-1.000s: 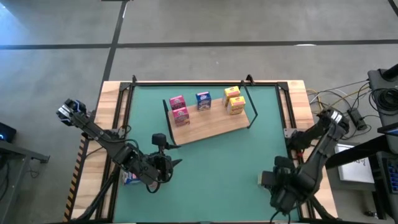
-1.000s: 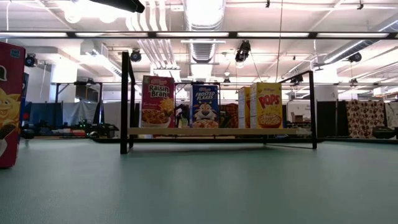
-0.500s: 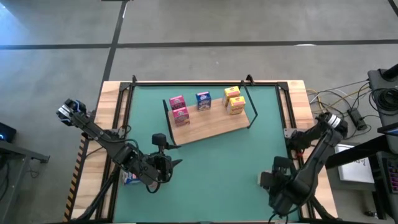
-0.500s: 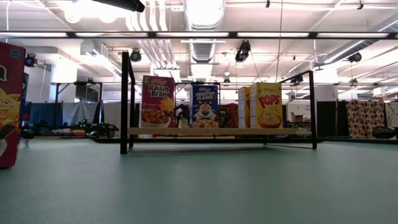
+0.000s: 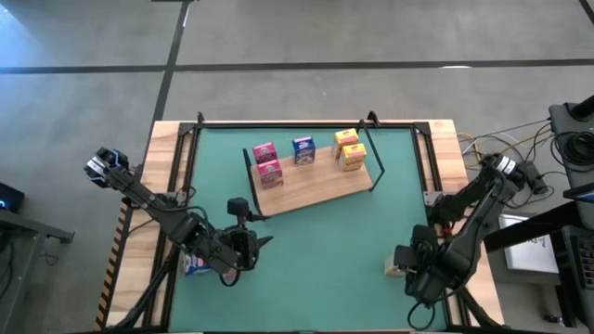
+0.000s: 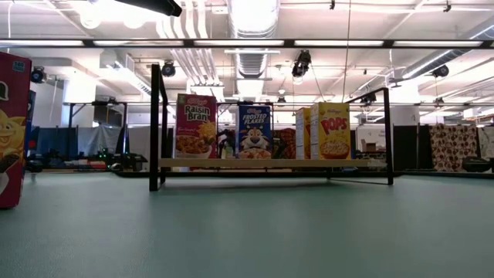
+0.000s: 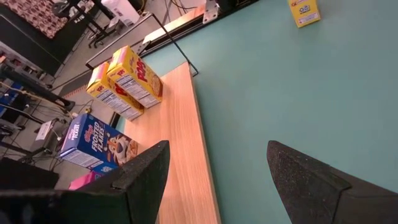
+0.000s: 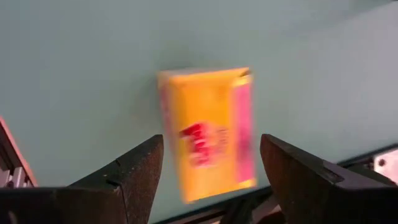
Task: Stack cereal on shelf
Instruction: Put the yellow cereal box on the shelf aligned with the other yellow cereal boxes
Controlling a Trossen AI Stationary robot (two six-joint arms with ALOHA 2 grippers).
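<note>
The right gripper, fingers spread wide, hovers over a yellow cereal box lying on the green mat, while Raisin Bran, Frosted Flakes and Pops boxes stand on the wooden shelf well beyond.

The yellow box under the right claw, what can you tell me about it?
The yellow box is a small cardboard cereal carton with a pink side panel and red lettering, blurred here. It lies flat on the green mat near the table's front right corner, apart from the wooden shelf. The right gripper hovers over it with fingers spread to either side, not touching.
</note>
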